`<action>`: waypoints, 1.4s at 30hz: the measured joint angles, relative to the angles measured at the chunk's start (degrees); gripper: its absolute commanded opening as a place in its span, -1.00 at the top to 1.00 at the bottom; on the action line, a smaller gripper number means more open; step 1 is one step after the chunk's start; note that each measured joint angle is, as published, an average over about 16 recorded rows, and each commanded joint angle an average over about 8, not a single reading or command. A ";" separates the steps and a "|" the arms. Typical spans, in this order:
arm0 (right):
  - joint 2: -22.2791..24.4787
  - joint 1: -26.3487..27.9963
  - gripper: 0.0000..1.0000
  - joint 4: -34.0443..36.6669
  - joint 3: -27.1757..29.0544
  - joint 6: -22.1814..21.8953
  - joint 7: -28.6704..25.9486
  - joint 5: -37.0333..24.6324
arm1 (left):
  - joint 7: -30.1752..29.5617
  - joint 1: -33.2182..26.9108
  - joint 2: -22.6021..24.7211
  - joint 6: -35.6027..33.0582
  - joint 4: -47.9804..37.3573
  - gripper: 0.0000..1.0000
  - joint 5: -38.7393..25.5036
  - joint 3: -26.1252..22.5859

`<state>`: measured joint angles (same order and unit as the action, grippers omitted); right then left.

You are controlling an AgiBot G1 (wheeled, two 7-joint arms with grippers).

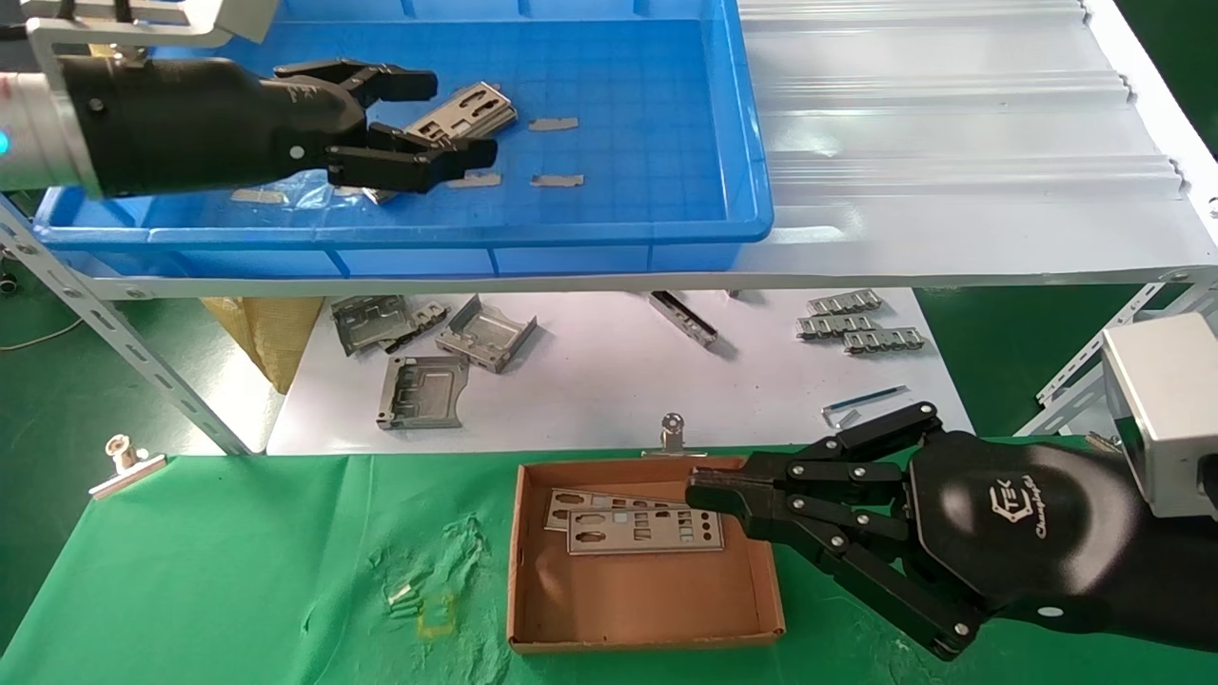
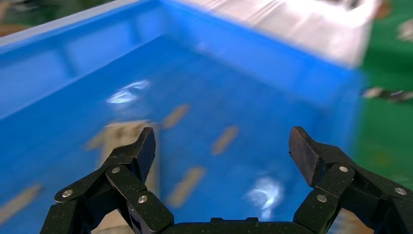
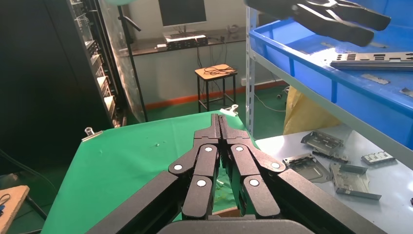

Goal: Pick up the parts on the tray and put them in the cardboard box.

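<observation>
The blue tray [image 1: 752,143] sits on the upper shelf, and a stack of silver parts [image 1: 479,103] lies on its floor among tan tape scraps [image 1: 557,124]. My left gripper [image 1: 463,118] hovers over that stack, open, one finger over it and the other well to its side. In the left wrist view the left gripper [image 2: 224,146] is open and holds nothing, with the stack [image 2: 122,139] blurred beside one finger. The cardboard box [image 1: 533,609] rests on the green cloth and holds two parts [image 1: 642,530]. My right gripper [image 1: 699,490] is shut and empty at the box's far right corner; the right wrist view shows the right gripper [image 3: 219,122] with its fingers pressed together.
Bent grey brackets [image 1: 423,390] and ridged strips [image 1: 856,328] lie on the white table under the shelf. A white corrugated sheet [image 1: 952,114] lies to the right of the tray. Binder clips [image 1: 124,461] hold the green cloth [image 1: 238,571].
</observation>
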<state>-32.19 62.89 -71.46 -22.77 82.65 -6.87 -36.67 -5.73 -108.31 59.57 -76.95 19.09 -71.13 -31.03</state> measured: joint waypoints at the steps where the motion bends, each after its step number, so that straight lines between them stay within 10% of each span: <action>1: 0.00 0.00 1.00 0.00 0.00 0.00 0.00 0.00 | 0.56 -0.65 0.55 0.76 -1.25 -1.00 -0.72 -0.36; 4: 0.00 0.00 0.88 0.00 0.00 0.00 0.00 0.00 | 2.01 -2.20 2.07 2.96 -4.53 -1.00 -2.45 -1.22; 12: 0.00 0.00 -0.98 0.00 0.00 0.00 0.00 0.00 | 4.62 -4.53 5.22 7.39 -10.46 -1.00 -4.76 -2.42; 27: 0.00 0.00 -1.00 0.00 0.00 0.00 0.00 0.00 | 7.62 -5.88 8.58 12.66 -15.96 -0.98 -5.24 -2.56; 36: 0.00 0.00 -1.00 0.00 0.00 0.00 0.00 0.00 | 8.02 -6.07 9.36 13.61 -17.53 1.00 -4.87 -2.29; 42: 0.00 0.00 -1.00 0.00 -0.01 0.00 0.00 0.00 | 8.06 -6.03 9.67 14.81 -18.28 1.00 -4.69 -2.16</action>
<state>-32.19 62.89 -71.46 -22.78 82.65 -6.87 -36.66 2.33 -114.34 69.24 -62.14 0.81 -75.82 -33.20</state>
